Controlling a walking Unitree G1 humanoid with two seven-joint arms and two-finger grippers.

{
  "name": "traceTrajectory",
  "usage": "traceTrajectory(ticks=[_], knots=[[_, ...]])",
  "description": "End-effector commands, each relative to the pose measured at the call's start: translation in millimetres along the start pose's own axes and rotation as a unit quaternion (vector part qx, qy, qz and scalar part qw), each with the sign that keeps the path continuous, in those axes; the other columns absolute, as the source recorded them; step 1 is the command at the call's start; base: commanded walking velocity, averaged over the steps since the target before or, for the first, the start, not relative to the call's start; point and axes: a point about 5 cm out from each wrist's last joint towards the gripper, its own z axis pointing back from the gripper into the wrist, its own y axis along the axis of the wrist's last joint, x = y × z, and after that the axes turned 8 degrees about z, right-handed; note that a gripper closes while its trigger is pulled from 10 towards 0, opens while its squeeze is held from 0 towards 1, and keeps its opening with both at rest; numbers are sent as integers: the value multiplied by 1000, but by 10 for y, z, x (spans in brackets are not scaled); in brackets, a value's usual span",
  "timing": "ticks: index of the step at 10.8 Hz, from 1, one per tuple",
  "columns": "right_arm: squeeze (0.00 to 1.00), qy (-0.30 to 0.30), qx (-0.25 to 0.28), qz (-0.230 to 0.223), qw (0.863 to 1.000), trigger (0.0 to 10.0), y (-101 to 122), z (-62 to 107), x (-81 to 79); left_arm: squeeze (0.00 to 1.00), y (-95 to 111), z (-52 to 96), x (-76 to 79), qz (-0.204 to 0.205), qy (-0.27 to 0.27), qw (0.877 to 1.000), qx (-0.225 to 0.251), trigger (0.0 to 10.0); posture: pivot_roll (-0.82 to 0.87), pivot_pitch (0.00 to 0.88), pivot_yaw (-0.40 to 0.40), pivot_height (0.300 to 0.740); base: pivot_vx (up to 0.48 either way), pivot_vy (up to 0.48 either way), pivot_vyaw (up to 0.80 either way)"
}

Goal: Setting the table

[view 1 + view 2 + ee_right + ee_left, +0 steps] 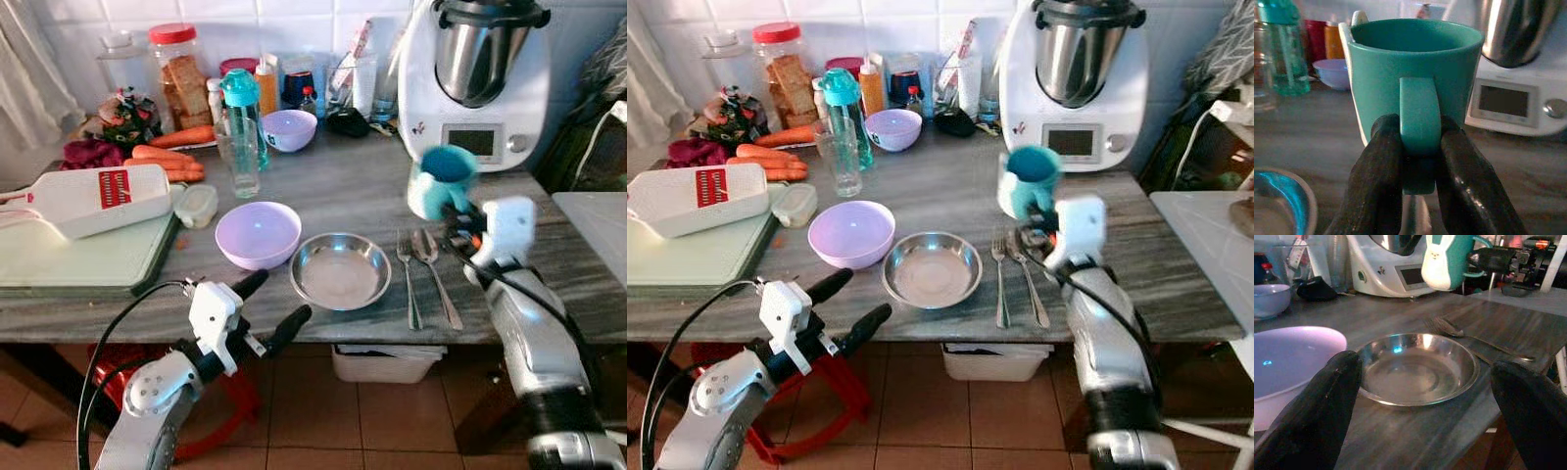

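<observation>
My right gripper (pixel 1419 156) is shut on the handle of a teal mug (pixel 443 179), holding it upright well above the grey table (pixel 353 186), behind the fork (pixel 408 274) and spoon (pixel 435 274). A steel plate (pixel 340 270) lies at the front middle, with a lilac bowl (pixel 258 233) to its left. My left gripper (pixel 268 305) hangs open at the table's front edge, below the bowl and plate; its view shows the steel plate (pixel 1418 367) between the fingers (pixel 1322 406).
A white kitchen machine (pixel 477 78) stands at the back right. A glass (pixel 242 157), a teal bottle (pixel 243 108), a second lilac bowl (pixel 289 129), jars and carrots (pixel 167 157) crowd the back left. A grater (pixel 93 199) rests on a green cutting board (pixel 88 259).
</observation>
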Motion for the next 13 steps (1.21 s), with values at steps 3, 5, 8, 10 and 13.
traceTrajectory(ticks=[3,5,8,10,13], knots=[[0,64,10,-30,997,10000,55,-174,-98,0,83,-67,28,-8,-17,1000,3,10000,22,31,40,740,0,0,0],[0,89,7,-45,995,10000,18,-250,-140,0,102,-65,32,-7,-16,1000,3,10000,34,37,39,740,0,0,0],[0,113,-15,-32,993,10000,-93,-359,-168,0,104,-54,65,-2,-12,1000,2,10000,52,36,38,740,0,0,0],[0,126,-16,-20,992,10000,-122,-384,-219,0,117,-47,61,-1,-6,1000,5,10000,57,40,40,740,0,0,0],[0,139,-18,-14,990,10000,-145,-408,-282,0,119,-55,51,-2,-2,1000,4,10000,69,45,41,740,0,0,0]])
